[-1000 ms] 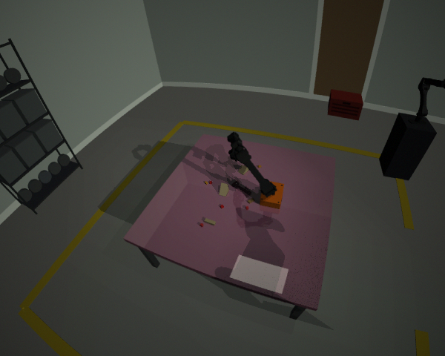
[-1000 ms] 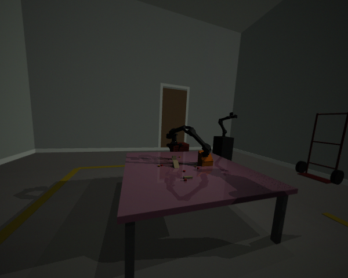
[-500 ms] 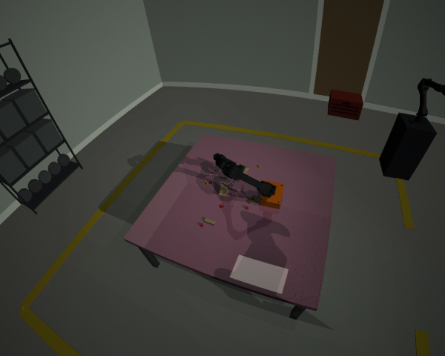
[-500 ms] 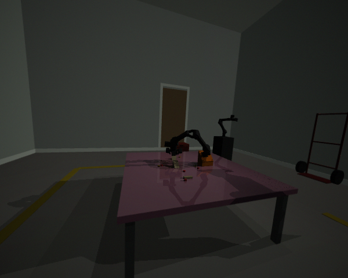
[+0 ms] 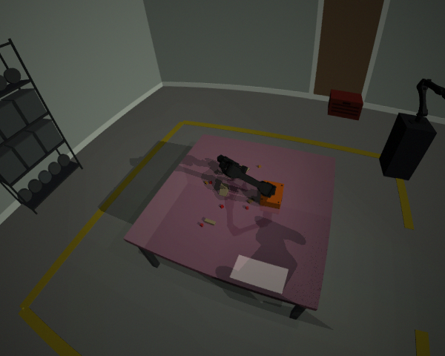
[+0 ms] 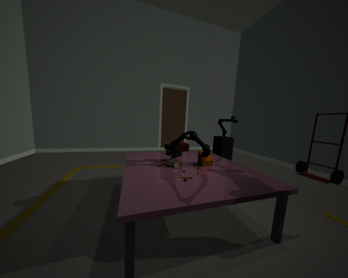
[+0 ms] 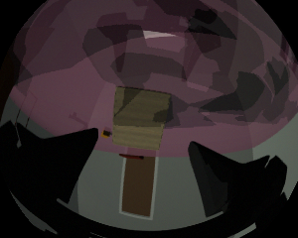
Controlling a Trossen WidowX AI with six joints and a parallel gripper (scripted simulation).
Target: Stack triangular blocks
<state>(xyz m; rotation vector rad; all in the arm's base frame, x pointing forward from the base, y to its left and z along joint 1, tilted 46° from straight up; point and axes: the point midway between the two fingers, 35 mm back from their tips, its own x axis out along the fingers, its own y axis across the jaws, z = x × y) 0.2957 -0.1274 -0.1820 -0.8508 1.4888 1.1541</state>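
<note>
Block (image 7: 140,119) (image 5: 248,168) sits centre-frame in the wrist view, the other block (image 5: 223,190) (image 6: 176,164) mid-frame from above; end effector (image 7: 144,141) (image 5: 242,170) (image 6: 173,156) gapes wide, empty. Descending off-line could let a finger shove one.

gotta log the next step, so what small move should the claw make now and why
Probably ease the open claw forward and down around the tan block, keeping the fingers clear of it. The wrist view shows that block between the two fingertips across the picture, seemingly still beyond them, with nothing gripped, so closing now would likely be premature.
</note>
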